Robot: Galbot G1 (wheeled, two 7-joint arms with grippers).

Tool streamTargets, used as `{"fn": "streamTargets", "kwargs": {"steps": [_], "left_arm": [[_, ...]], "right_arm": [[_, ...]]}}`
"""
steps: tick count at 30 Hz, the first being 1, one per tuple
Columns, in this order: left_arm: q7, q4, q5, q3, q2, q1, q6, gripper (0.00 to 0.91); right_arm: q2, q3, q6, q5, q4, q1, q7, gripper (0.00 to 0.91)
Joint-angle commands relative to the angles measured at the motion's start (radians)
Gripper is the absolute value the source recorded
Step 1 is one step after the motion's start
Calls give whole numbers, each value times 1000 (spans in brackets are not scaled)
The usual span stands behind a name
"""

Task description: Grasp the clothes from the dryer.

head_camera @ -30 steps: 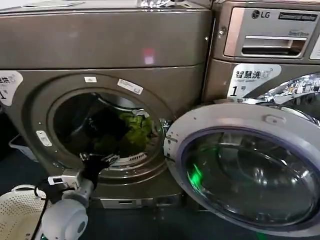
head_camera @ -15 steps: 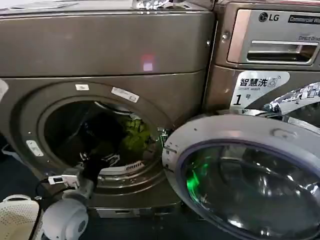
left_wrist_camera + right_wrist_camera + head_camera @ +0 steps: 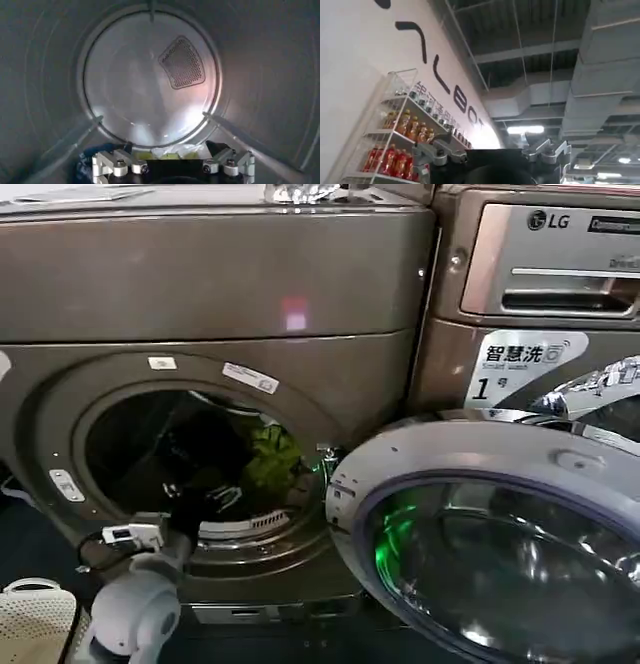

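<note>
We saw the left pincer (image 3: 200,502) reaching through the porthole of the dryer (image 3: 215,294), its fingers (image 3: 112,164) spread wide and pinching nothing. The clothes (image 3: 272,456) lay heaped low in the drum, just beyond the fingertips, green and white with a dark blue piece (image 3: 95,152). The door (image 3: 490,534) hung open. The right pincer (image 3: 492,152) pointed up at the ceiling, fingers spread.
</note>
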Motion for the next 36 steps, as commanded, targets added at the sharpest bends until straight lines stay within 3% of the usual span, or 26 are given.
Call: {"fn": "streamTargets", "kwargs": {"steps": [1, 21, 36], "left_arm": [[0, 173, 5, 71, -23, -192, -17, 907], [16, 694, 70, 236, -93, -599, -126, 907], [43, 1051, 92, 276, -180, -832, -203, 907]], "right_arm": [[2, 6, 1, 2, 3, -4, -1, 907], [-1, 19, -1, 19, 12, -13, -11, 907], [-9, 16, 1, 21, 7, -2, -20, 907]]}}
